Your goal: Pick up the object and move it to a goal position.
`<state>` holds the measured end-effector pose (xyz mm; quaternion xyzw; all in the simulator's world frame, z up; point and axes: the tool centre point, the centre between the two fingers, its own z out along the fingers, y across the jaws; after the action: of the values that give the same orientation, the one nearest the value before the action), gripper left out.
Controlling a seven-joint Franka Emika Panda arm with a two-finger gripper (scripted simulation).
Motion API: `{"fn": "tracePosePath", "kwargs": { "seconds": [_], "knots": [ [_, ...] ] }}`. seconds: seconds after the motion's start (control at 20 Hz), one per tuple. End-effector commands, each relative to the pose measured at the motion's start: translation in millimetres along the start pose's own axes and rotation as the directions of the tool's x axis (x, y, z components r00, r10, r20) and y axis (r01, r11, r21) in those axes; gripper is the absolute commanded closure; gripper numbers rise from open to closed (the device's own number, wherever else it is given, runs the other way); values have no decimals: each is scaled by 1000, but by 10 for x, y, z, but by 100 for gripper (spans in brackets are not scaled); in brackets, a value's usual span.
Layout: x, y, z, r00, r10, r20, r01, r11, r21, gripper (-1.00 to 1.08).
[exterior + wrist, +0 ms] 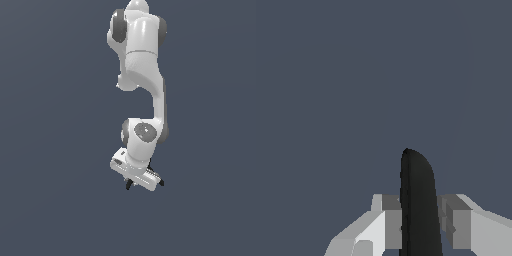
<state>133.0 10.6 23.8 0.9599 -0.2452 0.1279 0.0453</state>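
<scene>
Closest to the wrist camera, a black spring clamp (pixel 417 205) stood pinched between the two grey fingers (pixel 392 227), its rounded end poking past them. Farther off, the gripper (pixel 145 183) hung beneath the white Panda arm (pixel 145 80) against plain blue-grey.
</scene>
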Motion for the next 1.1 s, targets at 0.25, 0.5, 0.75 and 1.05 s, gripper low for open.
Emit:
{"fn": "tracePosePath", "kwargs": {
  "seconds": [0.25, 0.5, 0.75, 1.05],
  "knots": [
    [-47, 66, -131, 1000, 0, -1, 0, 1000, 2, 108],
    [-119, 166, -299, 1000, 0, -1, 0, 1000, 2, 108],
    [-226, 314, -550, 1000, 1, -1, -1, 1000, 3, 108],
    [-356, 496, -868, 1000, 1, -1, -1, 1000, 3, 108]
  ]
}}
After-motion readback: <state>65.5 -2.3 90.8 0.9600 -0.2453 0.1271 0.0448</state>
